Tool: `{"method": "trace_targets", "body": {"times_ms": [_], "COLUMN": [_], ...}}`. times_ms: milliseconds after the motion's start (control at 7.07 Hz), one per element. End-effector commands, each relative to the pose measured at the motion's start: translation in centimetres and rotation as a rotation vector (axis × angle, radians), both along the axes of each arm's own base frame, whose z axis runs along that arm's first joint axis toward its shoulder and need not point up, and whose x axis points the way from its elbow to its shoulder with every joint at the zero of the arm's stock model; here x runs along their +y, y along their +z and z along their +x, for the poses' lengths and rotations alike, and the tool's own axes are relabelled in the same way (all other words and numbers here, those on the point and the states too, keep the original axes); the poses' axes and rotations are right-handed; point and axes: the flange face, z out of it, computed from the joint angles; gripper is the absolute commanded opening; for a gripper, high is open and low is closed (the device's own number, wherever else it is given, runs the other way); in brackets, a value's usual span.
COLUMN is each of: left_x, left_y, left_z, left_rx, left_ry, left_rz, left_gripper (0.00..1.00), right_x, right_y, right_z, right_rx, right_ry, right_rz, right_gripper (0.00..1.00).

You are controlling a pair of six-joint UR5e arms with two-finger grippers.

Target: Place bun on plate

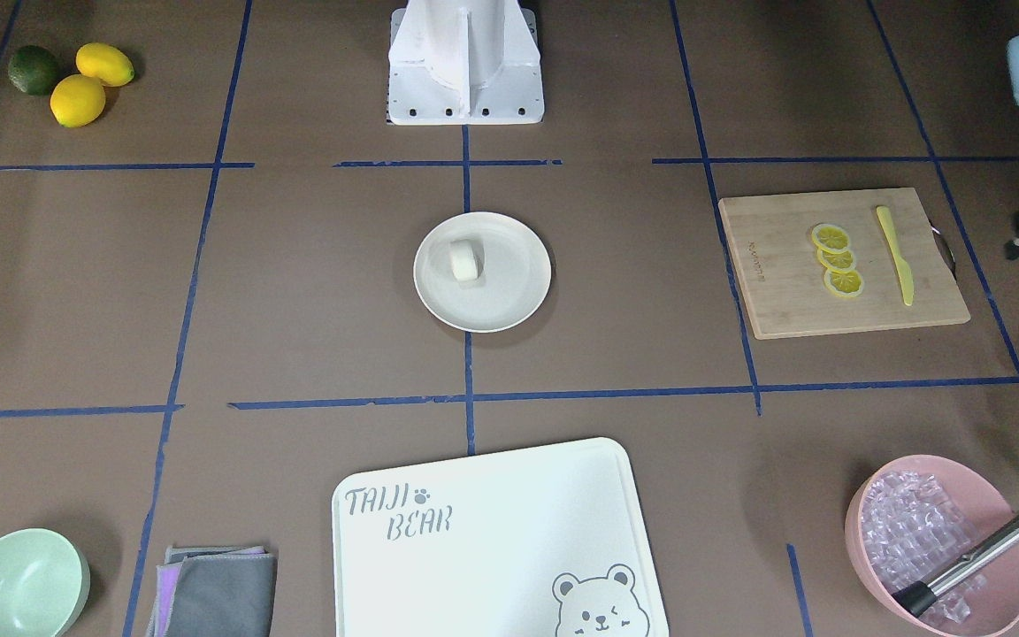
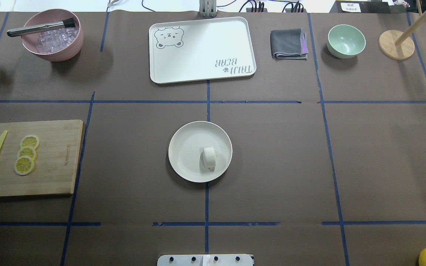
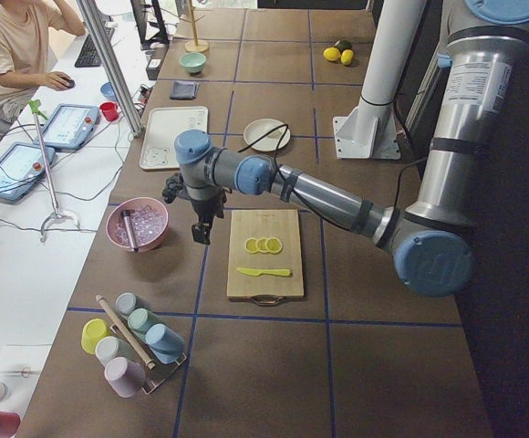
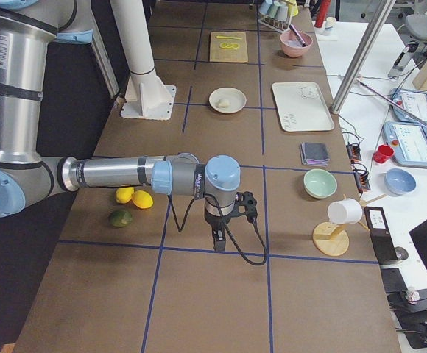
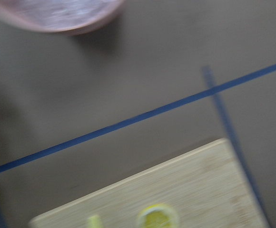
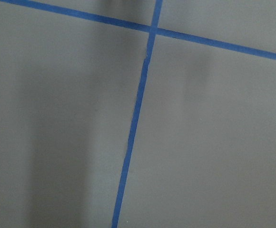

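**Bun lies on the plate, both arms off to the sides**

Front-facing view: the bun (image 1: 464, 261) lies on the plate (image 1: 509, 301), left of the plate's middle and inside its rim. The plate sits at the centre of the brown table (image 1: 297, 310), just below the robot's base. To its right, a wooden board (image 1: 775, 292) carries three lemon slices (image 1: 835, 259) and a yellow knife (image 1: 896, 257).

Overhead view: the bun sits in the plate's near half, on its side. No arm shows here.

Left side view: the left gripper (image 3: 201, 234) hangs over the table between a pink bowl (image 3: 138, 225) and the wooden board. Its fingers are spread.

Right side view: the right gripper (image 4: 218, 241) hangs over bare table, well apart from the plate. Its fingers are spread too.

Left wrist view: blurred, with a corner of the wooden board, one lemon slice and the pink bowl's edge.

Right wrist view: only crossing blue tape lines (image 6: 133, 123) on the table.
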Motion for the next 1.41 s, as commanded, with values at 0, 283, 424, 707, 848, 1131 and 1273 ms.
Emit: {"method": "trace_targets", "body": {"times_ms": [0, 283, 424, 707, 848, 1131, 1273], "left_x": [5.0, 7.2, 7.0, 6.3, 6.2, 6.5, 6.5], "left_y": [11.1, 12.7, 11.9, 10.7, 10.6, 11.2, 11.3], "left_z": [-8.1, -9.1, -8.8, -8.6, -8.6, -8.6, -8.7], "left_rx": [-0.006, 0.002, 0.046, 0.077, 0.078, 0.075, 0.070], "left_ry": [-0.127, -0.086, -0.092, -0.083, -0.082, -0.083, -0.085], "left_rz": [-0.164, -0.104, -0.108, -0.061, -0.031, -0.025, -0.031], "left_gripper": [1.00, 1.00, 1.00, 1.00, 1.00, 1.00, 1.00], "right_x": [0.3, 0.2, 0.2, 0.2, 0.2, 0.2, 0.1], "right_y": [1.0, 1.0, 1.0, 0.9, 0.9, 0.9, 0.8], "right_z": [1.1, 1.1, 1.1, 1.1, 1.1, 1.1, 1.1], "right_rx": [0.002, 0.002, 0.000, -0.001, -0.001, -0.001, -0.001], "right_ry": [0.027, 0.033, 0.033, 0.033, 0.032, 0.032, 0.032], "right_rz": [-0.022, -0.026, -0.026, -0.024, -0.023, -0.022, -0.022], "right_gripper": [1.00, 1.00, 1.00, 1.00, 1.00, 1.00, 1.00]}}
